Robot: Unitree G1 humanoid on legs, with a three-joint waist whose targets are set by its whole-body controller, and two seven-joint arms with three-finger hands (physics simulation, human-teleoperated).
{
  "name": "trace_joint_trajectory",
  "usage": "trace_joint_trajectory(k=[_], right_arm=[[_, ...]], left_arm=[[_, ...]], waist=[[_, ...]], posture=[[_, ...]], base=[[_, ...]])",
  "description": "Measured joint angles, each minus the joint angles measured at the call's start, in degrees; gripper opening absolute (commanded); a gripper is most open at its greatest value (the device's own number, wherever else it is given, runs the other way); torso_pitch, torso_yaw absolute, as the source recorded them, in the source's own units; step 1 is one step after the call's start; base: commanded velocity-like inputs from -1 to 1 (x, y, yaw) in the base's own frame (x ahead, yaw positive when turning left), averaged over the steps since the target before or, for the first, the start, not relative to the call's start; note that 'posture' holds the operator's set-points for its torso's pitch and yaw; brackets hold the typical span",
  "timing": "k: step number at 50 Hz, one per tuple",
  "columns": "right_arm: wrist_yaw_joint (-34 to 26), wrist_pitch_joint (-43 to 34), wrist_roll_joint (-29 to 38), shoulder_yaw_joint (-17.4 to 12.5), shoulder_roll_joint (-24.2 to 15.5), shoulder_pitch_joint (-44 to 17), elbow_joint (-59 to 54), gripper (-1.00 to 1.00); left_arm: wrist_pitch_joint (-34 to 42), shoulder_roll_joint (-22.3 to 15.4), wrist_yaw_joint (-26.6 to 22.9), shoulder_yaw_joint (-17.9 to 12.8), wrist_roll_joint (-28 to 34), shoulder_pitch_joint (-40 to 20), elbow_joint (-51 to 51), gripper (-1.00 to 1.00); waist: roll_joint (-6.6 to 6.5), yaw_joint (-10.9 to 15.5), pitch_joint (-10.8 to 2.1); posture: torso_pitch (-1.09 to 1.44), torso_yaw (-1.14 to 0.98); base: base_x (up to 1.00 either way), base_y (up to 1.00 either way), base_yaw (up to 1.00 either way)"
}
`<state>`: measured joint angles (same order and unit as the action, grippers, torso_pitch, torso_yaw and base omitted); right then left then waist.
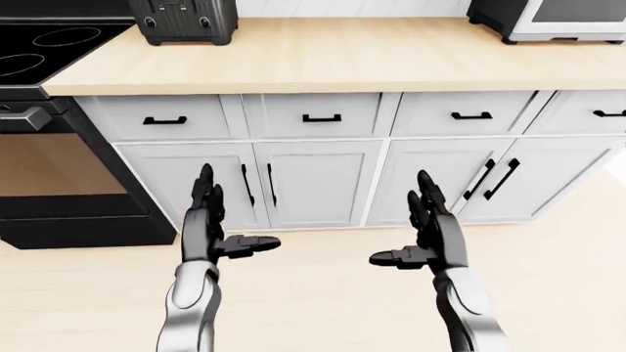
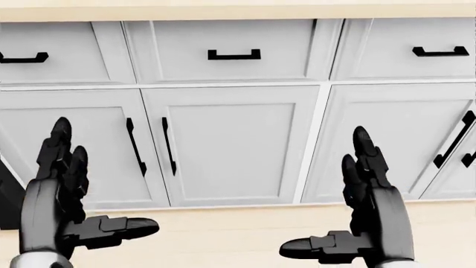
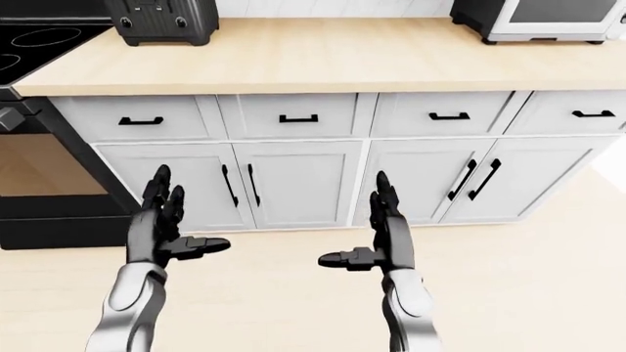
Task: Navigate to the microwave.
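Observation:
The microwave (image 1: 560,17) stands at the top right of the left-eye view, on the light wood counter (image 1: 323,62); only its lower part shows, and its foot and door bottom also appear in the right-eye view (image 3: 540,19). Both black three-finger hands are raised before the white cabinets. My left hand (image 1: 235,214) is open, fingers up and thumb pointing right, holding nothing. My right hand (image 1: 405,221) mirrors it, open and empty. The head view shows both hands large, left hand (image 2: 96,184) and right hand (image 2: 328,196), but no microwave.
A black stove (image 1: 44,48) with its oven door (image 1: 59,172) fills the left of the left-eye view. A black appliance (image 1: 186,18) sits on the counter beside it. White drawers and cabinet doors (image 1: 318,183) with black handles run under the counter. Pale wood floor (image 1: 323,293) lies below.

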<state>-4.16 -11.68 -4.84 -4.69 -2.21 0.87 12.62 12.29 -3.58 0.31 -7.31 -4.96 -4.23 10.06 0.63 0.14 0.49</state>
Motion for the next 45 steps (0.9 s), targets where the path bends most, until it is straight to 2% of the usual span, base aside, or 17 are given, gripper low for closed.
trace_joint_trajectory(k=[5,9,15,18,22,24,26,29,33,37,39,43,45], right_arm=[[0.66,-10.06,-1.33,-3.08,-0.98,-0.73,15.12,1.0],[1.33,-18.34,-3.56,-6.47,-2.06,-3.29,26.04,1.0],[2.92,-29.98,-6.63,-9.8,-3.82,-7.21,35.68,1.0],[4.53,-37.41,-9.7,-12.69,-5.39,-11.0,41.67,1.0],[6.69,-43.07,-14.18,-15.55,-7.64,-14.05,46.25,1.0],[8.83,-45.05,-17.55,-16.53,-10.24,-15.34,46.63,1.0],[12.9,-46.13,-23.42,-17.66,-14.46,-16.29,46.28,1.0],[23.0,-45.36,-36.33,-19.39,-23.03,-16.51,46.03,1.0],[33.42,-42.18,-49.1,-19.72,-30.29,-16.54,46.62,1.0],[37.72,-40.01,-54.91,-18.81,-33.61,-16.79,47.23,1.0],[38.82,-38.64,-56.65,-18.55,-35.61,-15.83,47.11,1.0],[44.12,-36.95,-65.02,-21.18,-42.53,-17.72,46.46,1.0],[46.16,-35.45,-68.11,-22.62,-44.17,-18.63,46.83,1.0]], left_arm=[[8.91,-1.57,1.51,-3.14,-2.15,-2.66,14.47,1.0],[18.68,-3.6,2.88,-6.09,-5.74,-6.23,23.55,1.0],[29.42,-7.46,6.37,-11.6,-11.91,-11.13,31.57,1.0],[32.59,-8.88,8.6,-13.69,-15.76,-13.08,33.24,1.0],[36.44,-11.64,12.2,-16.29,-21.77,-14.61,35.0,1.0],[38.31,-13.34,14.09,-17.56,-25.01,-15.68,36.25,1.0],[39.52,-14.95,15.95,-18.71,-28.16,-16.39,37.39,1.0],[41.6,-18.12,19.27,-21.5,-34.12,-17.59,39.32,1.0],[41.95,-21.89,23.8,-22.75,-40.22,-18.18,40.21,1.0],[40.04,-23.64,25.82,-21.79,-43.26,-17.08,39.61,1.0],[40.07,-24.2,26.44,-22.45,-44.55,-16.21,40.29,1.0],[40.69,-27.86,29.82,-25.33,-50.03,-17.36,40.54,1.0],[39.56,-29.15,31.35,-25.69,-52.08,-17.5,40.39,1.0]], waist=[[-0.51,0.12,-0.15],[-0.4,0.09,-0.2],[-0.55,-0.03,0.48],[-0.65,0.12,0.77],[-0.46,0.11,1.01],[-0.41,0.11,1.21],[-0.46,0.16,1.43],[-0.49,0.27,1.76],[-0.39,0.28,2.2],[-0.23,0.3,2.47],[-0.1,0.29,2.92],[-0.01,0.29,3.35],[0.03,0.32,3.2]], posture=[[0.0,0.0],[0.0,0.0],[0.0,0.0],[0.0,0.0],[0.0,0.0],[0.0,0.0],[0.0,0.0],[0.0,0.0],[0.0,0.0],[0.0,0.0],[0.0,0.0],[0.0,0.0],[0.0,0.0]], base=[[0.0,0.0,0.0],[0.0,0.0,0.0],[0.0,0.0,0.0],[0.0,0.0,0.0],[0.0,0.0,0.0],[0.0,0.0,0.0],[0.0,0.0,0.0],[0.0,0.0,0.0],[0.0,0.0,0.0],[0.0,0.0,0.0],[0.0,0.0,0.0],[0.0,0.0,0.0],[0.0,0.0,0.0]])
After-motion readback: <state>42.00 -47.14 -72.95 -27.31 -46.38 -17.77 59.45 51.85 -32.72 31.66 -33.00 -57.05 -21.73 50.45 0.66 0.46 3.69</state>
